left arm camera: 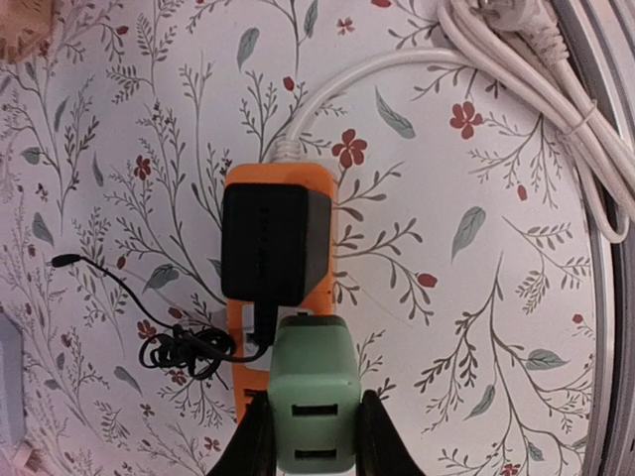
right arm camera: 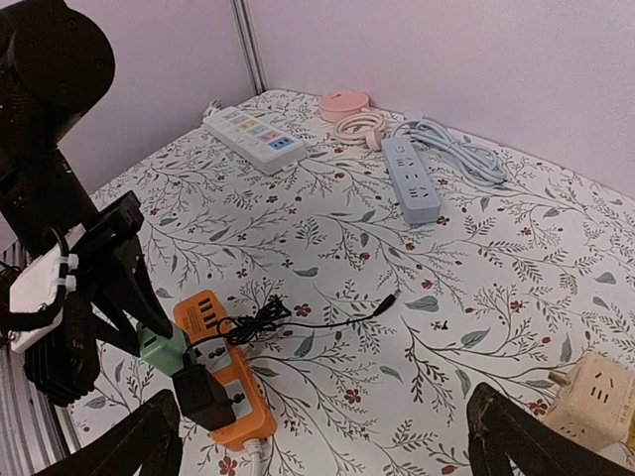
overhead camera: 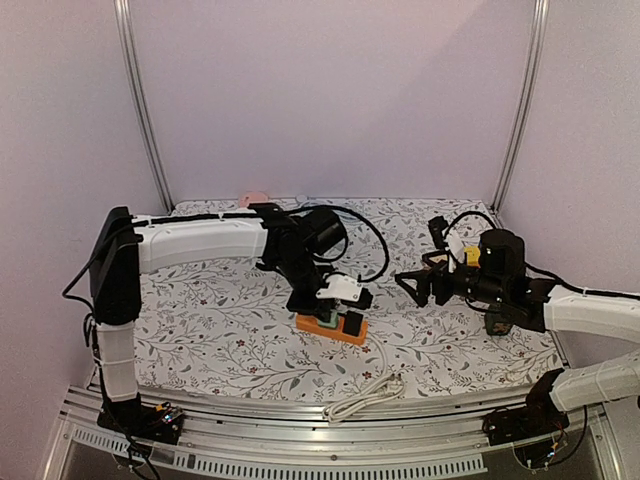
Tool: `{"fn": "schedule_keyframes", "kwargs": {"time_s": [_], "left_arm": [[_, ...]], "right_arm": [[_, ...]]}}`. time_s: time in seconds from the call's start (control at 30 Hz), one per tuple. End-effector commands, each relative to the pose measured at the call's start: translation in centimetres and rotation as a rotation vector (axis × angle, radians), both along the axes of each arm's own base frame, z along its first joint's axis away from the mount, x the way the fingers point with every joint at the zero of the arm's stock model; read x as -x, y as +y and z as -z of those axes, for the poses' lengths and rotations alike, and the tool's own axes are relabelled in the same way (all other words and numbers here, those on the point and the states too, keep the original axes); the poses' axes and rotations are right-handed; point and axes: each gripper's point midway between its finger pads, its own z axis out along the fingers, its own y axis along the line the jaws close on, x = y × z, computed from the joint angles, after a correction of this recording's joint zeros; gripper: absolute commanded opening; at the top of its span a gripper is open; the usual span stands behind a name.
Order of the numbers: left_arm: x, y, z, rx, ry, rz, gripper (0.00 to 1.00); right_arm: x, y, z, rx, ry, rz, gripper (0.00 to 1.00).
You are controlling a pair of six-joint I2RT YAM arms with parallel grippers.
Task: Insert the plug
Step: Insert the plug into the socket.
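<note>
An orange power strip (left arm camera: 238, 188) lies on the floral tablecloth, also in the top view (overhead camera: 330, 328) and the right wrist view (right arm camera: 213, 342). A black adapter (left arm camera: 275, 243) is plugged into it, its thin black cable (right arm camera: 327, 317) trailing on the cloth. My left gripper (left arm camera: 313, 436) is shut on a green plug (left arm camera: 315, 392) and holds it over the strip just beside the black adapter; I cannot tell whether its prongs are seated. It also shows in the right wrist view (right arm camera: 161, 347). My right gripper (right arm camera: 322, 446) is wide open and empty, hovering to the right of the strip.
The strip's white cord (left arm camera: 516, 89) loops near the front table edge (overhead camera: 365, 395). At the back lie a white power strip (right arm camera: 253, 134), a grey one (right arm camera: 412, 178) and a pink coiled item (right arm camera: 344, 102). A beige cube adapter (right arm camera: 593, 397) sits at right.
</note>
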Motion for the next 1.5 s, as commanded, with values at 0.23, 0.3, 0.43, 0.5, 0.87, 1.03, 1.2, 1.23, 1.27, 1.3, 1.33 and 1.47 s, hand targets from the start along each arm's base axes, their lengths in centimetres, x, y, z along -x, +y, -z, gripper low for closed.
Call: {"fn": "schedule_keyframes", "kwargs": {"time_s": [0.23, 0.3, 0.43, 0.5, 0.87, 1.03, 1.2, 1.23, 1.27, 1.3, 1.33, 1.47], "left_arm": [[-3.0, 0.5, -2.0, 0.113, -0.073, 0.061, 0.0], [-2.7, 0.1, -2.0, 0.129, -0.055, 0.072, 0.0], [-2.2, 0.0, -1.3, 0.123, -0.022, 0.077, 0.0], [-1.8, 0.2, -1.1, 0.122, -0.006, 0.08, 0.0], [-0.2, -0.6, 0.4, 0.113, 0.051, 0.124, 0.0], [0.4, -1.3, 0.7, 0.125, 0.076, 0.117, 0.0], [-0.4, -1.8, 1.0, 0.127, 0.029, 0.158, 0.0], [-0.7, -1.7, 1.1, 0.126, 0.013, 0.164, 0.0], [-1.0, -1.8, 1.2, 0.125, -0.001, 0.168, 0.0], [-1.2, -1.8, 1.2, 0.123, -0.006, 0.167, 0.0], [-1.3, -1.7, 1.3, 0.12, -0.009, 0.166, 0.0], [-1.6, -1.1, 1.2, 0.102, -0.021, 0.153, 0.0]], "right_arm": [[-3.6, 5.0, 5.0, -0.003, 0.309, -0.064, 0.93], [-3.9, 5.8, 5.4, -0.011, 0.34, -0.088, 0.91], [-4.6, 7.8, 6.4, -0.037, 0.415, -0.136, 0.85], [-5.2, 8.5, 7.5, -0.034, 0.451, -0.144, 0.83], [-5.8, 9.0, 10.9, 0.004, 0.52, -0.137, 0.81], [-5.6, 9.1, 11.4, 0.01, 0.528, -0.149, 0.81], [-5.1, 9.1, 13.0, 0.037, 0.6, -0.164, 0.79], [-4.8, 9.0, 13.6, 0.044, 0.622, -0.167, 0.79], [-4.5, 8.9, 13.9, 0.05, 0.637, -0.171, 0.77], [-4.2, 8.8, 14.2, 0.057, 0.651, -0.175, 0.77], [-3.9, 8.7, 14.4, 0.058, 0.656, -0.182, 0.76], [-3.1, 8.2, 13.5, 0.06, 0.619, -0.206, 0.77]]}}
